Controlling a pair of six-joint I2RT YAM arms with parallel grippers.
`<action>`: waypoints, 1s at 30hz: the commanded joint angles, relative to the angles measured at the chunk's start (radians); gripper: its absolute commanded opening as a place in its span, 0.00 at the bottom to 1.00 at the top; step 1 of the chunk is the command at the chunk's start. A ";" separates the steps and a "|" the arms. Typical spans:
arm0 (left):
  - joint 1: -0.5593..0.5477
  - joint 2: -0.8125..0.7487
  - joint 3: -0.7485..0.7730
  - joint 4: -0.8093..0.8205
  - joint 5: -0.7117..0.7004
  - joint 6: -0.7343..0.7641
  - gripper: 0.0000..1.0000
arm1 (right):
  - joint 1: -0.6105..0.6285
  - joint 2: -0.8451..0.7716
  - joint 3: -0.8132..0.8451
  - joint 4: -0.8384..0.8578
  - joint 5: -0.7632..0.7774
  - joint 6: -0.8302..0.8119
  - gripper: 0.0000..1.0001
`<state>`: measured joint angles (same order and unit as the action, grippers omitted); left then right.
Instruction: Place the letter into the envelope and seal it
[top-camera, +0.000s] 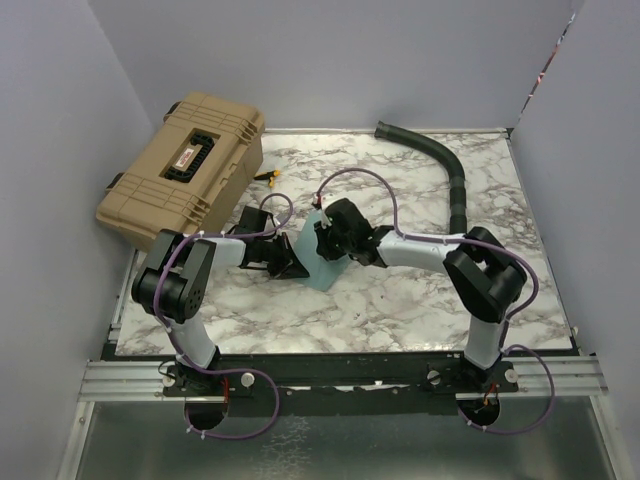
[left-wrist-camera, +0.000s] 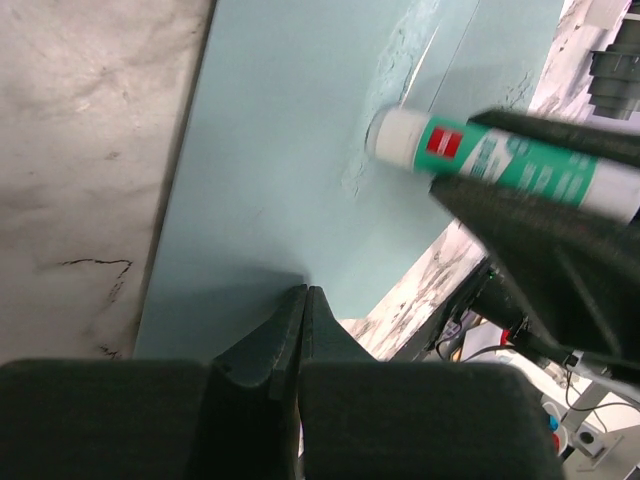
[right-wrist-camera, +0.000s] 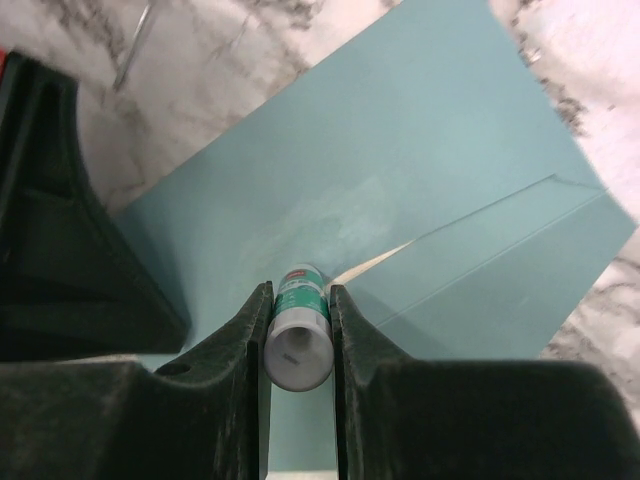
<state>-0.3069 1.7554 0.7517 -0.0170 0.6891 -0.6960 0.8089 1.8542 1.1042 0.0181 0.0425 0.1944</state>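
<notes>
The teal envelope (top-camera: 325, 272) lies flat on the marble table, seen large in the left wrist view (left-wrist-camera: 280, 150) and the right wrist view (right-wrist-camera: 420, 150). My right gripper (right-wrist-camera: 298, 288) is shut on a white and green glue stick (right-wrist-camera: 298, 340), whose tip touches the envelope's flap area (left-wrist-camera: 480, 155). A smeared patch shows on the envelope beside the tip. My left gripper (left-wrist-camera: 305, 290) is shut with nothing between its fingers, its tips resting on the envelope near its edge. The letter is hidden apart from a thin pale sliver (right-wrist-camera: 375, 262) at the envelope's opening.
A tan hard case (top-camera: 185, 170) stands at the back left. A black ribbed hose (top-camera: 440, 165) curves along the back right. A small yellow and black object (top-camera: 268, 177) lies beside the case. Walls close in the table on three sides.
</notes>
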 joint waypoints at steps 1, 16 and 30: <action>0.006 0.058 -0.054 -0.109 -0.150 0.059 0.00 | -0.074 0.090 0.049 -0.085 0.027 -0.025 0.01; 0.006 0.055 -0.018 -0.109 -0.135 0.032 0.00 | -0.009 0.078 0.076 -0.106 -0.083 -0.065 0.01; 0.006 0.055 -0.024 -0.110 -0.140 0.029 0.00 | -0.016 0.053 0.010 -0.097 -0.010 -0.043 0.01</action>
<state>-0.3069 1.7599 0.7620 -0.0326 0.6914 -0.7074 0.8204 1.8908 1.1542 0.0059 0.0071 0.1566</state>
